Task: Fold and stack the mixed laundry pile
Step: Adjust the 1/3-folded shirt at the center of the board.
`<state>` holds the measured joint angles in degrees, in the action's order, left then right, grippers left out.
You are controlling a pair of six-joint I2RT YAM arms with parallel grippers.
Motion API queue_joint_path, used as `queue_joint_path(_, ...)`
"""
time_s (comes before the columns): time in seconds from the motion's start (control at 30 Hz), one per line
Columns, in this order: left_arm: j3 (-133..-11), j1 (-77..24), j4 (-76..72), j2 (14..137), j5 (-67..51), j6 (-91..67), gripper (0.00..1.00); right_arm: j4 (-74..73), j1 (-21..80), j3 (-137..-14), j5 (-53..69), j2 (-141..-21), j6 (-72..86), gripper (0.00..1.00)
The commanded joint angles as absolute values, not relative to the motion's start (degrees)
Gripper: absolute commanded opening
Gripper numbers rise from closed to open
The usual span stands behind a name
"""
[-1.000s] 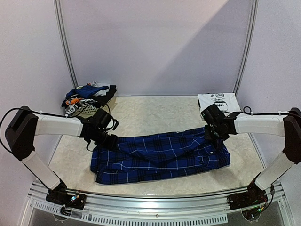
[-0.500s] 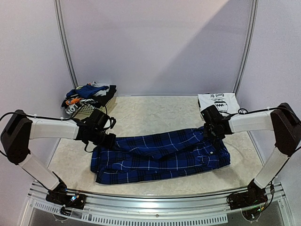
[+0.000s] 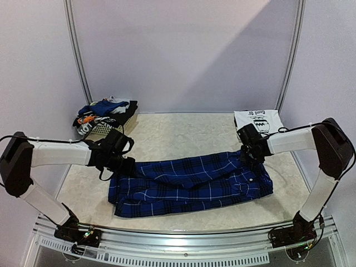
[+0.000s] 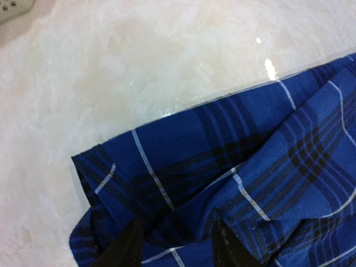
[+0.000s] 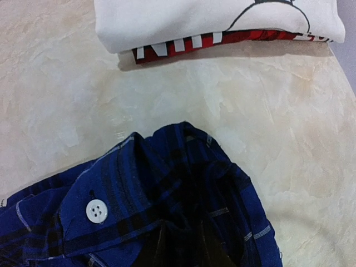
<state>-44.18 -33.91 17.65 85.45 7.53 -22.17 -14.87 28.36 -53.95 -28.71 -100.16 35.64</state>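
Note:
The blue-and-black plaid shirt [image 3: 189, 181] lies folded lengthwise across the middle of the table. My left gripper [image 3: 125, 166] is at its left end. In the left wrist view its fingers [image 4: 127, 251] stand apart over the plaid cloth [image 4: 222, 167], gripping nothing. My right gripper [image 3: 251, 158] is at the shirt's right end, its fingers close together on a bunched fold of plaid [image 5: 183, 183] beside a white button [image 5: 97, 211]. The rest of the mixed laundry pile [image 3: 105, 111] is heaped at the back left.
The pile rests in a white slatted basket [image 3: 104, 131]. A folded white printed garment [image 3: 257, 119] lies at the back right, over a red-and-white piece [image 5: 211, 41]. Bare marble-patterned tabletop [image 3: 183, 133] stretches behind the shirt.
My left gripper's fingers have spread and let go of the shirt's left end. My left gripper moved slightly to the left, and the shirt's upper fold settled flatter.

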Motion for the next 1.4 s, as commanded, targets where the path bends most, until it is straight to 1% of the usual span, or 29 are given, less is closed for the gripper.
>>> queue_joint_path(0.0, -46.58, -39.00, 24.73, 78.37, 17.14, -23.55, 0.53, -18.58, 28.01, -55.86, -29.04, -97.13, 34.40, 0.28)
queue_joint_path(0.07, -48.16, -41.87, 27.62, 75.82, 20.63, -24.10, 0.56, -20.14, 28.01, -55.82, -29.08, -95.36, 34.16, 0.34)
queue_joint_path(0.13, -50.24, -44.31, 29.27, 74.59, 21.81, -24.26, 0.56, -21.93, 28.10, -55.89, -28.90, -92.80, 33.89, 0.41)
queue_joint_path(0.17, -51.19, -45.28, 29.50, 74.63, 21.38, -24.15, 0.55, -22.87, 28.27, -55.93, -28.88, -91.71, 33.69, 0.50)
queue_joint_path(0.23, -52.76, -46.22, 28.56, 75.78, 19.45, -23.57, 0.51, -24.91, 28.82, -56.19, -29.23, -88.55, 33.73, 0.67)
queue_joint_path(0.27, -53.22, -46.31, 27.51, 76.69, 18.10, -23.48, 0.47, -25.79, 29.30, -56.43, -29.34, -87.57, 34.02, 0.70)
queue_joint_path(0.33, -54.03, -46.32, 25.05, 78.88, 15.58, -23.46, 0.39, -25.97, 31.02, -56.66, -28.31, -85.46, 33.98, 0.72)
queue_joint_path(0.37, -54.25, -46.40, 23.76, 80.06, 14.48, -23.51, 0.36, -25.30, 32.46, -56.80, -27.17, -84.20, 33.36, 0.72)
queue_joint_path(0.43, -54.77, -46.41, 21.47, 82.63, 13.02, -23.47, 0.30, -21.62, 35.76, -56.78, -21.62, -82.95, 31.74, 0.65)
queue_joint_path(0.47, -54.90, -46.35, 20.69, 83.79, 12.94, -23.55, 0.29, -19.19, 37.47, -56.73, -16.86, -82.70, 30.87, 0.61)
queue_joint_path(0.53, -55.06, -46.25, 19.55, 86.07, 13.37, -23.76, 0.25, -13.32, 40.60, -56.82, -6.35, -83.41, 28.87, 0.47)
queue_joint_path(0.57, -54.96, -46.17, 19.04, 86.80, 13.47, -23.87, 0.23, -10.79, 41.66, -57.13, -0.71, -84.78, 28.71, 0.42)
queue_joint_path(0.6, -54.75, -46.00, 18.54, 87.70, 13.76, -24.09, 0.21, -8.59, 42.91, -57.77, 5.52, -85.93, 28.78, 0.38)
queue_joint_path(0.63, -54.35, -45.74, 17.89, 88.21, 14.12, -24.28, 0.20, -7.02, 44.38, -58.80, 8.47, -87.83, 28.90, 0.36)
queue_joint_path(0.8, -52.20, -44.12, 15.54, 90.29, 13.51, -25.02, 0.17, -5.81, 50.23, -67.37, 17.58, -100.24, 27.59, 0.31)
queue_joint_path(0.97, -48.88, -43.04, 12.94, 90.77, 13.30, -25.64, 0.16, -4.81, 51.82, -72.15, 21.75, -109.26, 28.07, 0.23)
queue_joint_path(1.03, -47.80, -42.60, 12.22, 91.12, 13.27, -25.92, 0.15, -4.25, 52.30, -72.35, 23.15, -111.48, 28.51, 0.20)
queue_joint_path(1.17, -45.75, -42.06, 10.58, 91.29, 13.32, -26.34, 0.15, -4.09, 53.15, -71.14, 24.03, -113.84, 28.74, 0.19)
queue_joint_path(1.37, -43.30, -40.28, 8.90, 92.30, 14.08, -25.90, 0.13, -2.43, 53.25, -65.74, 22.59, -113.93, 28.76, 0.19)
